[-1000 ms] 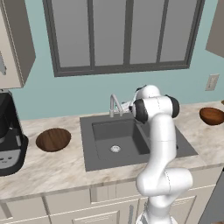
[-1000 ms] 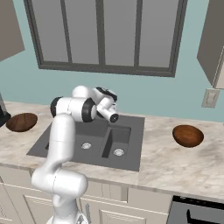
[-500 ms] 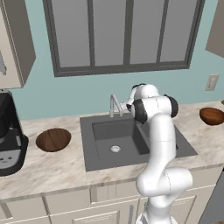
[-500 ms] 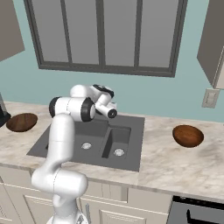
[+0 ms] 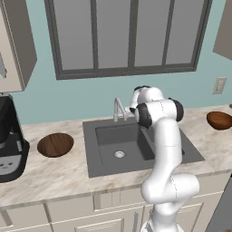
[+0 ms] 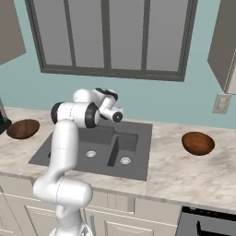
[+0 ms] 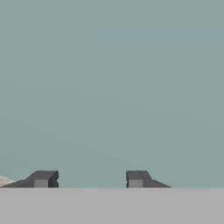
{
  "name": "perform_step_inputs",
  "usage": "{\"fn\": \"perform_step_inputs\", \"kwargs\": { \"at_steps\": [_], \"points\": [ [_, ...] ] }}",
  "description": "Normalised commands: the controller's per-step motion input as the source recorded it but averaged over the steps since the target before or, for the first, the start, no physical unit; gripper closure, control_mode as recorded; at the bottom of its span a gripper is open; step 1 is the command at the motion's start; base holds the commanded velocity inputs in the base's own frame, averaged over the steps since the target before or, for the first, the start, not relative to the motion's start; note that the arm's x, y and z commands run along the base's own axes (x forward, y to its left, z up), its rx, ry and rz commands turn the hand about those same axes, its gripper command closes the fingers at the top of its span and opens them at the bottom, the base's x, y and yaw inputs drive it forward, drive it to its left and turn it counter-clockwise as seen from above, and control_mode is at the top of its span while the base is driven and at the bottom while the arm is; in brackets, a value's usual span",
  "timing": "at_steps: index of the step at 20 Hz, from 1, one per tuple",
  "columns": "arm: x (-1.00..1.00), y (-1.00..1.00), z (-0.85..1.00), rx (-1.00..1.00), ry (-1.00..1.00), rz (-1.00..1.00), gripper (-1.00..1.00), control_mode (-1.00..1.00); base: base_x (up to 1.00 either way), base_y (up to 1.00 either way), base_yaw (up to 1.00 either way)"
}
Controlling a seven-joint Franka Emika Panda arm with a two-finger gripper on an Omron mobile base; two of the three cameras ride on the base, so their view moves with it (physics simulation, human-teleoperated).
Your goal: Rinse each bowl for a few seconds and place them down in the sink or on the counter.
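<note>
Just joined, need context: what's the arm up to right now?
The arm is reaching over the sink toward the faucet, with its hand up near the teal back wall. The fingers stand apart with nothing between them. Both bowls are untouched on the counter: the left bowl next to the coffee machine, the right bowl on the other side of the sink.
</note>
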Motion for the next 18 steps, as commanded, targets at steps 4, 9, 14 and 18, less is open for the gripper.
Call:
{"fn": "perform_step_inputs", "kwargs": {
  "at_steps": [4, 9, 14, 18],
  "points": [
    [0.00, -0.30, -0.81, 0.00, 0.08, -0.02, 1.00, -1.00, 0.00, 0.00, 0.00],
    [0.00, -0.42, -0.74, 0.00, 0.06, -0.02, 1.00, -1.00, 0.00, 0.00, 0.00],
    [-0.01, -0.58, -0.74, 0.00, 0.04, -0.02, 1.00, -1.00, 0.00, 0.00, 0.00],
    [-0.02, -0.65, -0.78, 0.00, 0.05, -0.02, 1.00, -1.00, 0.00, 0.00, 0.00]
  ]
}}
